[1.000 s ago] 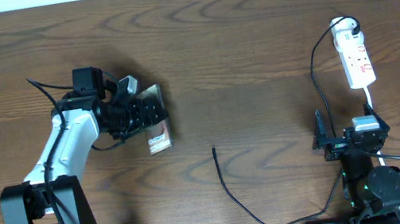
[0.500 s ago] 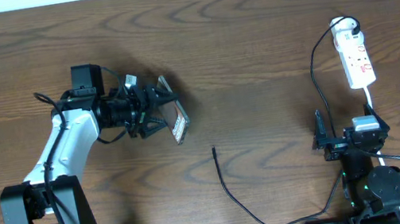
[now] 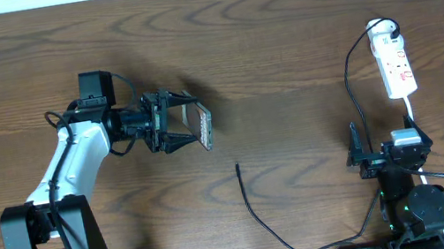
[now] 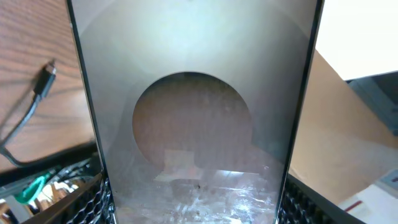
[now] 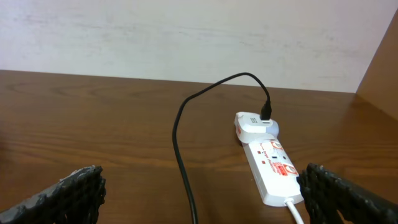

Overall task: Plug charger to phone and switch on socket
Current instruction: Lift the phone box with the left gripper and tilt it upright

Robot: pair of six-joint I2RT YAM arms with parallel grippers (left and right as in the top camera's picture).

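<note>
Dark wood-grain table point(image 3: 281, 44); pale wall point(image 5: 186, 31) behind socket point(image 5: 270, 165).

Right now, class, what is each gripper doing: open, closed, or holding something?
Left gripper: closed on the phone.
Right gripper: open, holding nothing.

Wooden table point(image 3: 278, 26) (white wall point(image 5: 186, 37) behind)

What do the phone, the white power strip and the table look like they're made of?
The phone: likely glass, glossy, mirroring a round shape. The power strip: probably moulded plastic, smooth white shell. The table: wood or wood-look laminate, brown grain pattern.
</note>
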